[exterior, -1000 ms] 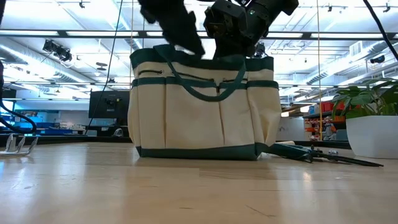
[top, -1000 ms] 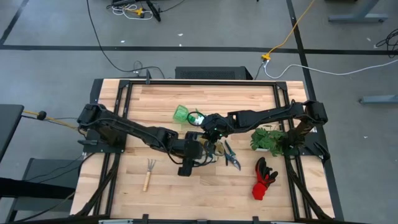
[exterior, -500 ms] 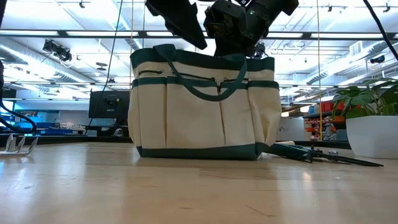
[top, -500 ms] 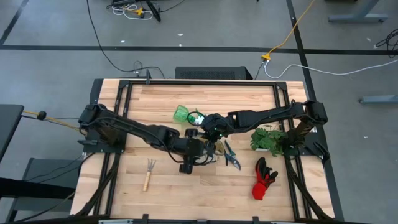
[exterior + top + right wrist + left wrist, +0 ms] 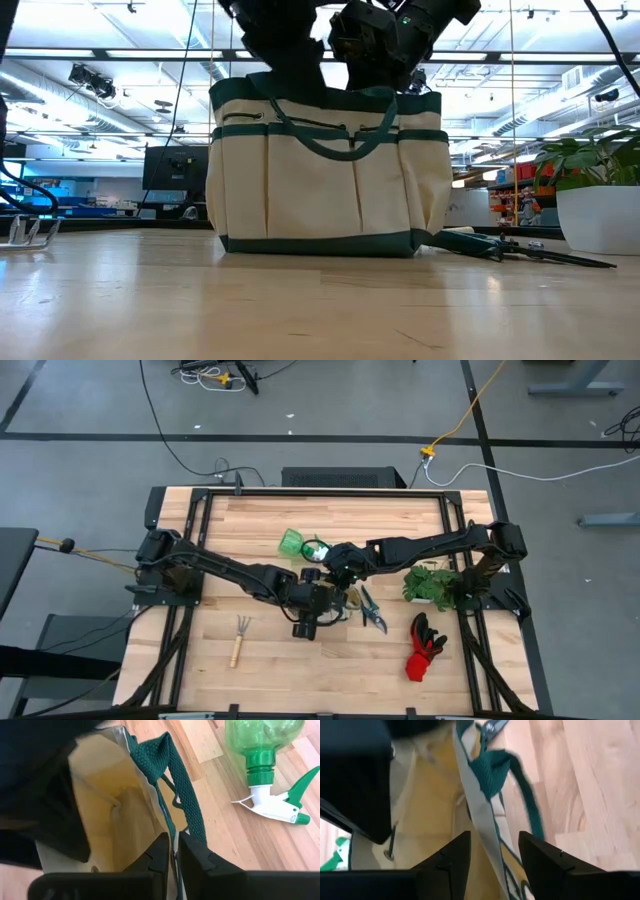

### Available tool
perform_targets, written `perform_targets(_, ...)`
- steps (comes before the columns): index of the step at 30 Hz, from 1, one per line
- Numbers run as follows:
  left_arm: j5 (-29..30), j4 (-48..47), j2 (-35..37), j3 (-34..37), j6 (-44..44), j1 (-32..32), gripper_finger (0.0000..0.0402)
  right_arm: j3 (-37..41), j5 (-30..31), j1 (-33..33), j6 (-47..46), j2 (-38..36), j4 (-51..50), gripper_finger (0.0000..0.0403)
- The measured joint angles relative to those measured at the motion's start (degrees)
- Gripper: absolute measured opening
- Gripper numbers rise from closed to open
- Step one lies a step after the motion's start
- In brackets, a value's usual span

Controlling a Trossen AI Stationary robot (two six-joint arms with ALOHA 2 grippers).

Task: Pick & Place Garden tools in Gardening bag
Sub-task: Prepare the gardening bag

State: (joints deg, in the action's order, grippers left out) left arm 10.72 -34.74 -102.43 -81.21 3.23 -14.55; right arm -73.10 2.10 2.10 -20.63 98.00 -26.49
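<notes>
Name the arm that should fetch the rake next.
Left. Its pincer is open over the gardening bag, nearer the rake. The right pincer is shut on the bag's rim.

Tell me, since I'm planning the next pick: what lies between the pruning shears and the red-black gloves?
Only bare table, seen in the high view; pruning shears and gloves lie apart with nothing between.

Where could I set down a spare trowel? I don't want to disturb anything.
Bare wood lies behind the spray bottle and between the rake and gloves. Crowded: the centre, where both grippers meet over the bag beside the shears.
</notes>
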Motion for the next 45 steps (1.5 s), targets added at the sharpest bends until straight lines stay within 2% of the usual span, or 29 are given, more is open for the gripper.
perform_targets(5, -0.49, 0.1, 0.04, 0.0, -0.04, 0.0, 0.0171, 0.0, -0.01, 0.0, 0.12, 0.0, -0.45, 0.0045)
perform_targets(10, -2.39, 0.2, 0.04, -0.02, 0.12, -0.04, 0.0145, 0.0, 0.5, -0.02, 0.34, 0.0, -1.46, 0.0045)
perform_targets(13, -3.0, 0.2, 0.04, -0.02, 0.1, -0.04, 0.0116, 0.0, 0.97, 0.0, 0.24, 0.0, -1.66, 0.0038)
perform_targets(17, -3.04, 0.22, 0.04, -0.02, -0.03, -0.04, 0.0064, 0.0, 0.9, -0.01, 0.21, 0.0, -1.63, 0.0007)
perform_targets(21, -4.87, 0.26, 0.04, 0.0, -1.3, -0.09, 0.001, 0.0, 1.23, -0.01, 0.33, 0.0, -1.63, 0.0005)
perform_targets(25, -11.68, 2.6, 0.04, -0.02, -1.64, -0.49, 0.0011, 0.0, 2.83, -0.14, 0.43, 0.0, -1.85, 0.0002)
perform_targets(35, -13.07, 2.11, 0.04, -0.01, -2.66, -3.72, 0.0005, 0.0, 4.2, -0.19, 0.17, 0.0, -3.54, 0.0001)
perform_targets(40, -16.81, 2.84, 0.04, -0.02, -2.89, -5.85, 0.0005, 0.0, 4.72, -1.08, -0.76, 0.0, -3.71, 0.0)
perform_targets(45, -17.45, 2.64, 0.04, 0.0, -3.04, -7.83, 0.0005, 0.0, 4.31, -1.96, -0.95, 0.0, -3.58, 0.0)
